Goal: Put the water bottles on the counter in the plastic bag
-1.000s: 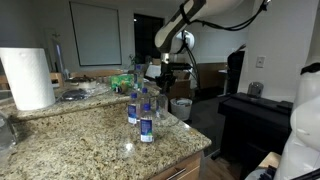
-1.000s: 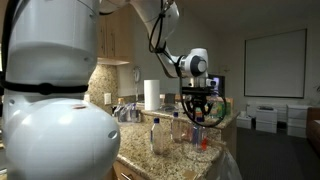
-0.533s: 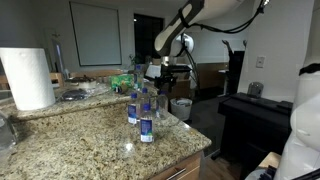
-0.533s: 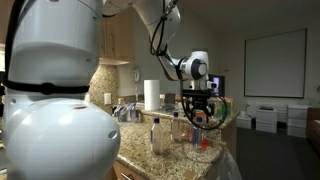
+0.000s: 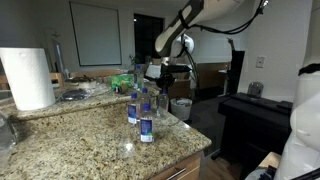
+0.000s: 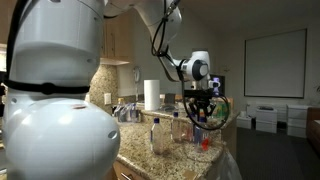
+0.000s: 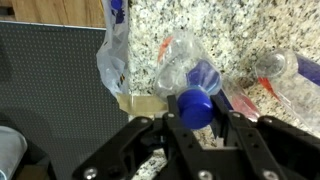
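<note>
In an exterior view, the gripper is hanging over the granite counter, just above a water bottle beside the clear plastic bag. Another bottle is standing near, a paper-towel roll behind. A white robot body is filling the foreground.
</note>
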Robot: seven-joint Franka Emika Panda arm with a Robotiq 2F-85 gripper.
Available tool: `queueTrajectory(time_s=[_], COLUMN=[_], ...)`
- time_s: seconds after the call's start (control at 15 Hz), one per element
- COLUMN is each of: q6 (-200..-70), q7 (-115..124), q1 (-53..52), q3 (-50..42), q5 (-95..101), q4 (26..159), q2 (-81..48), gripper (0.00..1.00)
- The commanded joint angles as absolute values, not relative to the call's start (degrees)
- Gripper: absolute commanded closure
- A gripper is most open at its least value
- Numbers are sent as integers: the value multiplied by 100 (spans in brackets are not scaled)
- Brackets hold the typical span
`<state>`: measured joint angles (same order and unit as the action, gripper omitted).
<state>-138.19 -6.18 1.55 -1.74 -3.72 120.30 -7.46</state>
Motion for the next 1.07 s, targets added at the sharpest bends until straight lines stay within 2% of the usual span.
queueTrajectory(time_s=[0.0,1.0], q6=[-13928,-13139], q7=[-721,-125], q1=[231,710], q3=[-169,-896], q5=[-436,300], q4=[12003,12055], q2=[-775,-591], gripper=[91,91])
